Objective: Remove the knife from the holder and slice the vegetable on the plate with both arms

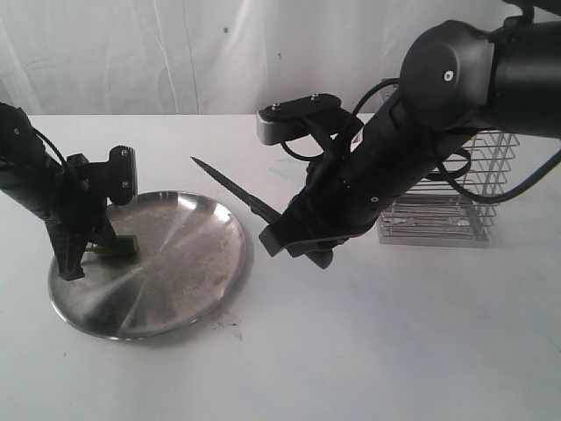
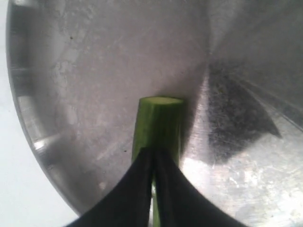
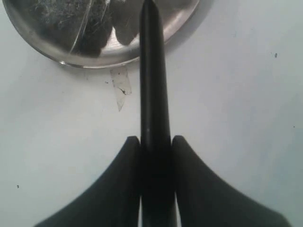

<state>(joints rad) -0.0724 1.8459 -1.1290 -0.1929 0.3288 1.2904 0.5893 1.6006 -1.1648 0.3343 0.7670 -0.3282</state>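
**Exterior view.** The knife is out of the holder, which stands on the desk behind the right arm. The right pincer clamps the handle. The blade hangs in the air and points toward the plate, near its rim. The left pincer is down on the plate's far left, at the vegetable.

**Left wrist view.** The left pincer is closed on the vegetable, and green shows between its tips. The vegetable lies on the plate, and its free end is flat (seemingly trimmed). No slices are visible.

**Right wrist view.** The right pincer grips the knife on both sides. The blade runs forward, and its tip is over the plate's edge. A pale scrap lies on the desk beside the plate.

**Progress.** Fetching the knife appears complete, and the vegetable appears pinned for cutting. Still to do are carrying the blade across the plate to the vegetable and the slicing itself, which no view shows as begun.
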